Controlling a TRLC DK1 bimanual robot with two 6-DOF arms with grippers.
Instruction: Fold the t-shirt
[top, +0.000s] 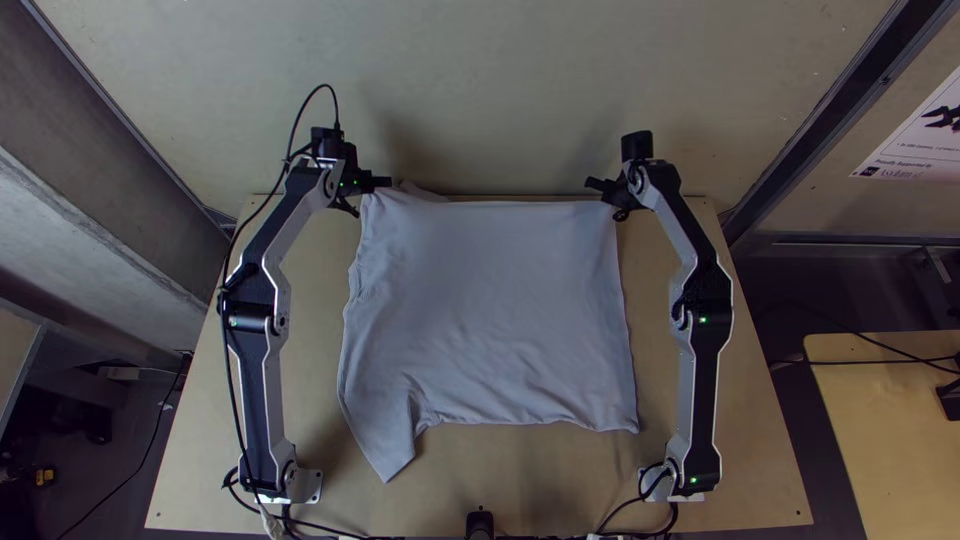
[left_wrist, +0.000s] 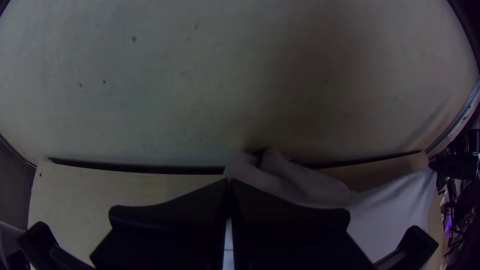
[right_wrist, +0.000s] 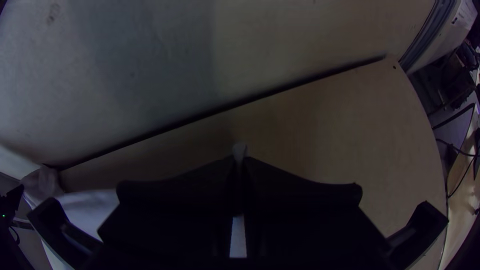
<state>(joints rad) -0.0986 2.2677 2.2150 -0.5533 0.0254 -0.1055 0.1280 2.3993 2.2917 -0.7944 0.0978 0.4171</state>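
The t-shirt (top: 490, 310) lies spread over the middle of the tabletop (top: 750, 450), a broad and fairly smooth sheet with soft wrinkles toward its near edge. Its far edge runs nearly straight between its two far corners. At its near left corner a pointed, sleeve-like flap (top: 388, 450) sticks out toward the arms' bases.

The left tool (top: 374, 185) is at the t-shirt's far left corner, its fingers pressed together on the cloth. In the left wrist view, a bunched fold (left_wrist: 300, 185) of the t-shirt bulges out beside and beyond those fingertips.

The right tool (top: 608, 192) is at the t-shirt's far right corner, closed on it as well. In the right wrist view, a small pale tip of cloth (right_wrist: 240, 150) pokes out past the fingertips, and a strip of pale cloth shows in the slit between the fingers.

The left arm (top: 258, 400) stands along the t-shirt's left side and the right arm (top: 702, 400) along its right side, each apart from the cloth for most of its length. A pale wall panel (top: 500, 80) stands beyond the t-shirt's far edge.
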